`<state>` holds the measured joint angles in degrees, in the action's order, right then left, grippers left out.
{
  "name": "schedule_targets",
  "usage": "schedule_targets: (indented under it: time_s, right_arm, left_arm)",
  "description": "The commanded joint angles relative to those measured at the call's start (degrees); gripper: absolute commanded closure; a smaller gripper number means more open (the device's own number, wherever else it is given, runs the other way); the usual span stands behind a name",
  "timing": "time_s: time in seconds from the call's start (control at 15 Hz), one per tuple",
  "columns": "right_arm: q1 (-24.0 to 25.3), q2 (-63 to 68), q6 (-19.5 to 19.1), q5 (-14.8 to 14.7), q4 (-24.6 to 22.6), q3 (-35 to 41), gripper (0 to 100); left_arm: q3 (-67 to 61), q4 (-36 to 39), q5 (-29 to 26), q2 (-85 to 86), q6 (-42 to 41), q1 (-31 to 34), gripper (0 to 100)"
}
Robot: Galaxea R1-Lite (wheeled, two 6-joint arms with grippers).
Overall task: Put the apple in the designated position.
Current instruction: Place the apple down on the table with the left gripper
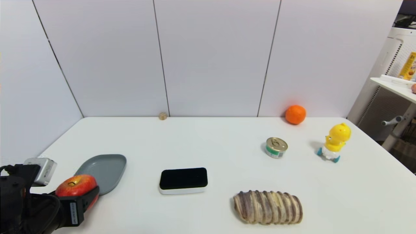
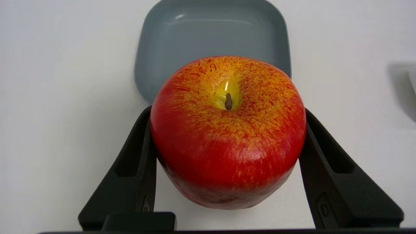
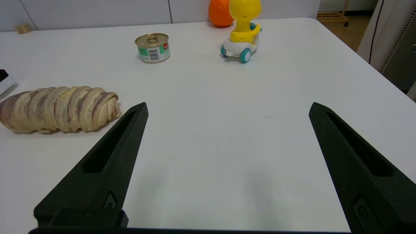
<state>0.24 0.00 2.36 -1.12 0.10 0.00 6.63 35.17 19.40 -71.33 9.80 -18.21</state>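
Black, wedge-fingered left end effector [image 2: 227, 136]

A white table [image 1: 227, 156] is bounded at the rear by pale wall panels. A grey plate [image 1: 105, 169] with rounded corners is seen near the left front edge. A black-topped, white-based rectangular block [image 1: 183, 180] lies right of the plate, near the centre. A striped bread loaf [image 1: 268, 207] lies lengthwise at the front, right of the block. A small tin can [image 1: 276, 147] with a ring-pull lid stands upright further back on the right. A yellow duck toy [image 1: 334, 142] on blue wheels stands right of the can. A round orange fruit [image 1: 295, 114] rests by the rear wall. A small tan object [image 1: 162, 116] sits at the rear edge; its kind cannot be determined
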Motion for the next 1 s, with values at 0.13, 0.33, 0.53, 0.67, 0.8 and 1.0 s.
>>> schedule_targets:
  time_s: [0.13, 0.33, 0.53, 0.67, 0.8, 1.0]
  right_arm:
    - [0.0, 0.1, 0.0, 0.0, 0.0, 0.0, 0]
    - [0.0, 0.1, 0.0, 0.0, 0.0, 0.0, 0]
    - [0.0, 0.1, 0.0, 0.0, 0.0, 0.0, 0]
    - [0.0, 0.1, 0.0, 0.0, 0.0, 0.0, 0]
    - [0.0, 0.1, 0.0, 0.0, 0.0, 0.0, 0]
    - [0.0, 0.1, 0.0, 0.0, 0.0, 0.0, 0]
  left_arm:
    - [-2.0, 1.0, 0.1, -1.9, 1.2, 0.1, 100]
    - [-2.0, 1.0, 0.1, -2.1, 1.5, 0.1, 100]
    - [-2.0, 1.0, 0.1, -2.4, 1.5, 0.1, 100]
    - [-1.9, 1.0, 0.1, -2.5, 1.5, 0.1, 0]
    - [-1.9, 1.0, 0.0, -2.6, 1.4, 0.1, 0]
    - [-1.5, 1.0, 0.0, -2.0, 1.3, 0.1, 0]
